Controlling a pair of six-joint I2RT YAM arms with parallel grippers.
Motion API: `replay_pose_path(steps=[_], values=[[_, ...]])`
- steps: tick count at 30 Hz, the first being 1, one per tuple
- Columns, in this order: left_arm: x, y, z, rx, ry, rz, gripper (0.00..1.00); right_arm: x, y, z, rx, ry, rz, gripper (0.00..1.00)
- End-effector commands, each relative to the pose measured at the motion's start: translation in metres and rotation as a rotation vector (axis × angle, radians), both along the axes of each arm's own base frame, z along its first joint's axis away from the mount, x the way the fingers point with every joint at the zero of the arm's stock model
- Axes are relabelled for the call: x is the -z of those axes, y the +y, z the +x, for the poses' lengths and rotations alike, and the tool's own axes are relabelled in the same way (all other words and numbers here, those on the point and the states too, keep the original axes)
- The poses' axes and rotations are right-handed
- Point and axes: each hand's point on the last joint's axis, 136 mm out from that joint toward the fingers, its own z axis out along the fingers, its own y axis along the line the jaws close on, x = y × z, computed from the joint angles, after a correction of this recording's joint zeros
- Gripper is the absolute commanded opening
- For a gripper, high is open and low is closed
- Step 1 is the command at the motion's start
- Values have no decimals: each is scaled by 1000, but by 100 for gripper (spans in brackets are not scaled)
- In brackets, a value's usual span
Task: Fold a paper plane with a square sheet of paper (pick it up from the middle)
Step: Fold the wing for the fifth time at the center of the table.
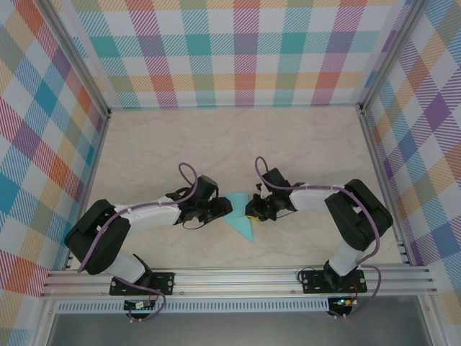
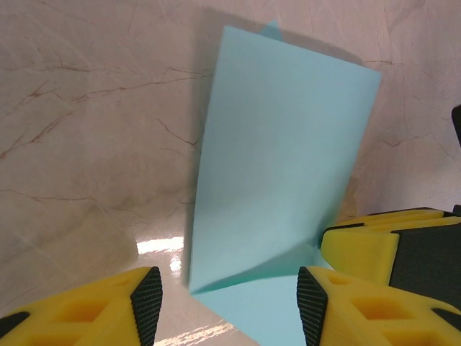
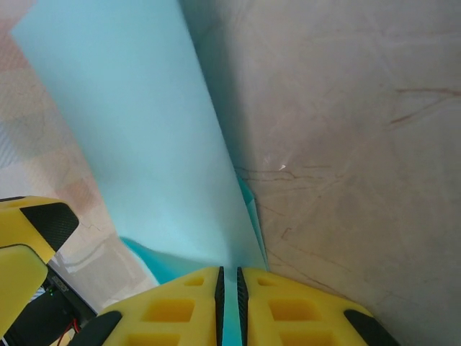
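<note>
Pinching paper plane [image 3: 137,137], right tool [image 3: 230,281], left tool [image 2: 229,299] agape

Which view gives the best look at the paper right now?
Left wrist: the paper stands up large, with its edges and bottom fold clear. The right wrist view shows one slanting sheet running into the shut right gripper. The top view shows it small, a pointed piece between the two arms.

Light cyan folded paper sheet [image 2: 281,166]: matt, smooth. Beige marble-patterned tabletop [image 2: 86,144]: glossy, reflective glare. Yellow plastic fingers [image 2: 79,317]: smooth. Black pads [image 2: 148,303]: finely textured.
</note>
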Motion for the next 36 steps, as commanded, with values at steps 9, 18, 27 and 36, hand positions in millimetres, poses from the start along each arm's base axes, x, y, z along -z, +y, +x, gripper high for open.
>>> replay_pose_path(steps=[9,18,27,36], values=[[0,-11,-3,-2,34,-30,55,5,-12,-1,42,8,55,17],[4,-16,-7,-9,57,-46,55,-2,-16,2,91,15,144,18],[4,-32,-7,2,63,-101,52,1,-18,1,98,24,153,19],[-1,-37,-5,9,39,-128,40,6,-23,-2,104,32,142,19]])
